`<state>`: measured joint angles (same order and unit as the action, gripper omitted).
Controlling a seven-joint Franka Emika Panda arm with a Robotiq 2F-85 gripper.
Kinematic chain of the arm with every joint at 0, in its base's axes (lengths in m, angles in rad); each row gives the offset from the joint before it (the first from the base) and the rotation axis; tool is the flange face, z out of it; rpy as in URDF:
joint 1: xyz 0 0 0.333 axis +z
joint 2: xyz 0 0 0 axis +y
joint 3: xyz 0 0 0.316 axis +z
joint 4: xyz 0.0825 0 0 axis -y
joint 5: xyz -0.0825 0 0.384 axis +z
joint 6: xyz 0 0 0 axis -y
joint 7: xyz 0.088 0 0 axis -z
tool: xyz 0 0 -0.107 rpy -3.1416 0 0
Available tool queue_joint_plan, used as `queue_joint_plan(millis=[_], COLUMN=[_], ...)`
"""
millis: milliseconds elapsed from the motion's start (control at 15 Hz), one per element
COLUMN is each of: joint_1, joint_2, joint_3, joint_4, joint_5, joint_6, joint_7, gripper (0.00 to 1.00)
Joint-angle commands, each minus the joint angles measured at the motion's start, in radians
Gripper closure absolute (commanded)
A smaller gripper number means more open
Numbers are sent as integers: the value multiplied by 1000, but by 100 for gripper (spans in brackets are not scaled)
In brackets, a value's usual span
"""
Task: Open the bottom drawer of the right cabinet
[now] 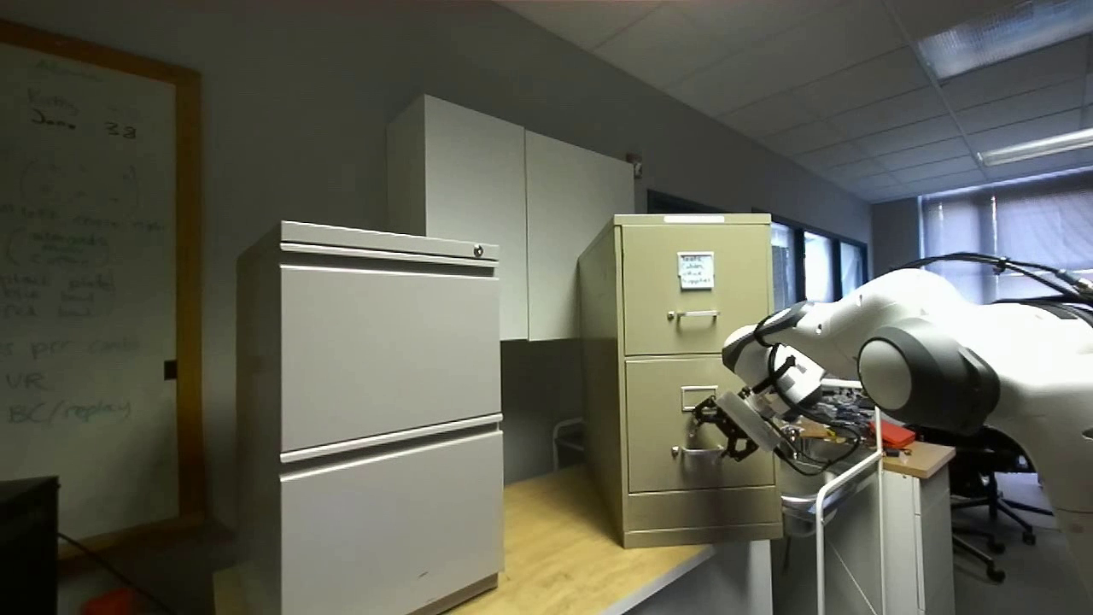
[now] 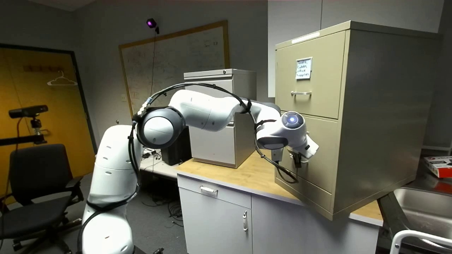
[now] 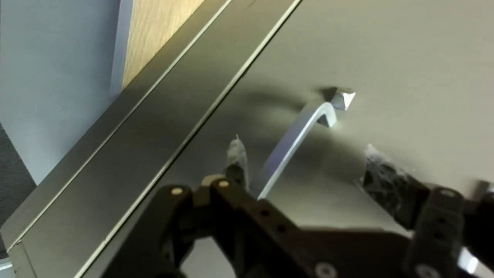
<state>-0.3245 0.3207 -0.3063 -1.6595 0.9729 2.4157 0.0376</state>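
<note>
The right cabinet, tan metal with two drawers and a white paper label on the upper one, shows in both exterior views (image 1: 600,367) (image 2: 385,113). Its bottom drawer (image 1: 653,401) is shut, flush with the frame; it also shows in an exterior view (image 2: 323,148) and in the wrist view (image 3: 405,58). The drawer's silver handle (image 3: 287,148) has a small latch beside one end. My gripper (image 3: 303,152) is open, with a finger on either side of the handle, the left finger closer to it. The gripper is at the handle in both exterior views (image 1: 716,434) (image 2: 298,160). Contact cannot be told.
A wider light-grey cabinet (image 1: 388,359) stands on the same wooden counter (image 1: 555,530). The tan cabinet overhangs the counter's front edge. A white metal rail (image 1: 850,478) and a desk (image 1: 931,459) lie beside the arm. A sink (image 2: 427,208) is beside the cabinet.
</note>
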Motion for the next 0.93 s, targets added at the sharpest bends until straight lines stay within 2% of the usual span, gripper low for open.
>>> queue_joint_plan(millis=[0,267,400,467,600,867], joint_1=[-21,-34,-29,-24,-18,-5], joint_2=[73,108,92,80,42,-41], joint_3=[12,30,23,16,17,43], joint_4=[84,84,76,68,32,-92], joint_5=[-104,-134,-180,-225,-281,-274], joint_6=[-39,-54,-90,-125,-159,-118], joint_7=[68,68,84,97,93,40], gripper=[51,83,90,91,88,89])
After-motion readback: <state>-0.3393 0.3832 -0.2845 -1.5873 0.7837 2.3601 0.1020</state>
